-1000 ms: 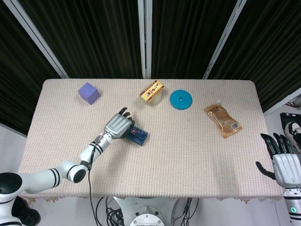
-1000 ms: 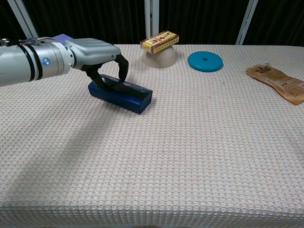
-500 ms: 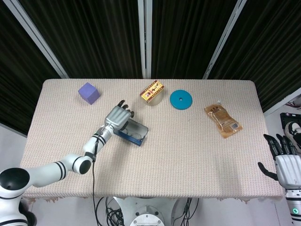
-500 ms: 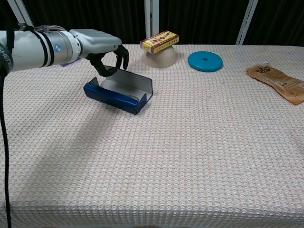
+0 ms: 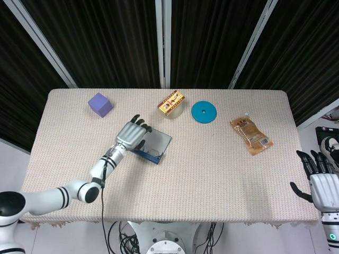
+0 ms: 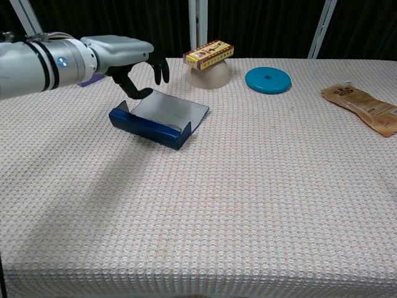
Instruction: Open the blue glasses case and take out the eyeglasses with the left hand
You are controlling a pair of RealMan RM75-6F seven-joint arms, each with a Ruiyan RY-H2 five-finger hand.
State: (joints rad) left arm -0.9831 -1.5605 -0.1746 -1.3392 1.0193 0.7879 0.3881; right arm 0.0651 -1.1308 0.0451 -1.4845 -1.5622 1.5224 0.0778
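**Blue case lies open under the left robot hand**

Blue and shallow, the glasses case (image 6: 151,126) sits on the left half of the woven beige surface (image 6: 260,205), its lid (image 6: 170,109) folded back toward the far right and lying nearly flat, pale grey lining upward. In the head view a thin dark frame shows against the near wall of the tray, probably the eyeglasses (image 5: 152,155), though they are too small to make out well.

The left robot hand (image 6: 127,59) hangs above the far left end of the case, fingers curled downward and a little apart with nothing between them; the dark fingertips (image 6: 160,69) are just over the lid's far edge, and I cannot tell whether the thumb touches it. The right robot hand (image 5: 321,185) stays off the near right corner of the surface, fingers spread and pointing forward, holding nothing.

Further back, a purple cube (image 5: 99,104) stands at the far left. A yellow and red box (image 6: 208,53) rests tilted on top of an upturned beige bowl (image 6: 208,76) near the far middle, with a teal disc (image 6: 268,80) just to its right. A brown snack pouch (image 6: 361,107) lies flat toward the right edge.
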